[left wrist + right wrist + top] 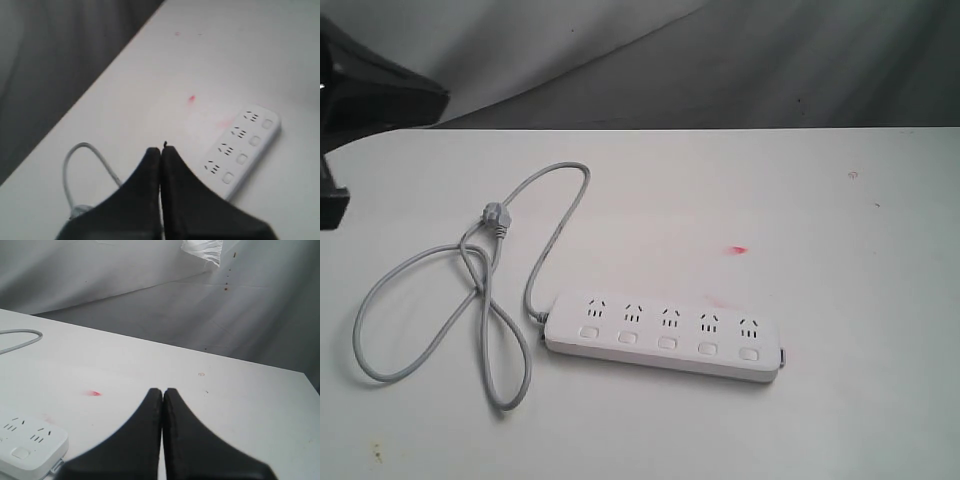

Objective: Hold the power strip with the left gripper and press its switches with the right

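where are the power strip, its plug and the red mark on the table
power strip [665,331]: exterior view, middle of its white body
plug [496,217]: exterior view, its grey head
red mark [738,249]: exterior view, centre of the smear

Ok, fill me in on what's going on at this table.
Nothing is being handled yet. The power strip lies flat on the white table, with its grey cord looped loosely beside it. The left gripper and the right gripper are both shut and empty, and neither touches the strip. None of the switches is being pressed, so holding and pressing have not begun.
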You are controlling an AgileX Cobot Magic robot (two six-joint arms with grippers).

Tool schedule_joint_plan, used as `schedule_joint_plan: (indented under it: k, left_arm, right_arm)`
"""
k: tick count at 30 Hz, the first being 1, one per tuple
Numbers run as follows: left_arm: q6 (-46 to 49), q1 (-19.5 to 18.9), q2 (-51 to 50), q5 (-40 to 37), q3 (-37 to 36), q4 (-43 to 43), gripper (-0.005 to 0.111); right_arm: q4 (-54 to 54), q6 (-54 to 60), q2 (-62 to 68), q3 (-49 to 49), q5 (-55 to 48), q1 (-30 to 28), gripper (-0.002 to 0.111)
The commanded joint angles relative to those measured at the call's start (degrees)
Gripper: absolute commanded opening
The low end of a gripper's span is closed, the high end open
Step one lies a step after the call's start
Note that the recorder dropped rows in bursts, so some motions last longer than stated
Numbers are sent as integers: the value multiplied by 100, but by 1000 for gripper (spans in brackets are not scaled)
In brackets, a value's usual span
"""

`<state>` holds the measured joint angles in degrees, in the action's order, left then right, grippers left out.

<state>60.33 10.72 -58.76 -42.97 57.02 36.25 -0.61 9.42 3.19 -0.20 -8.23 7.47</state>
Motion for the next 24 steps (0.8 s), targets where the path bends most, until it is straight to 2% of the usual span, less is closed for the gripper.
schedule_joint_plan:
  k: [1,4,10,16,21,24]
  left_arm:
    - [-209,19,1385,1492,-1412,-100,0]
    - [-517,19,2537,2538,-2385,-85,0]
    - [-670,19,4228,3931,-4000,-85,0]
    - [-804,19,4928,4122,-4785,-59,0]
    - [-804,19,4931,4045,-5013,70,0]
    - [-1164,19,4931,4009,-5104,-38,0]
  right_arm:
    - [61,-14,-30,20,6,-21,0]
    - [61,-14,-30,20,6,-21,0]
    - [61,-14,-30,20,6,-21,0]
    - [61,-14,-30,20,6,-21,0]
    - [61,-14,-30,20,6,-21,0]
    - [61,-14,-30,20,6,-21,0]
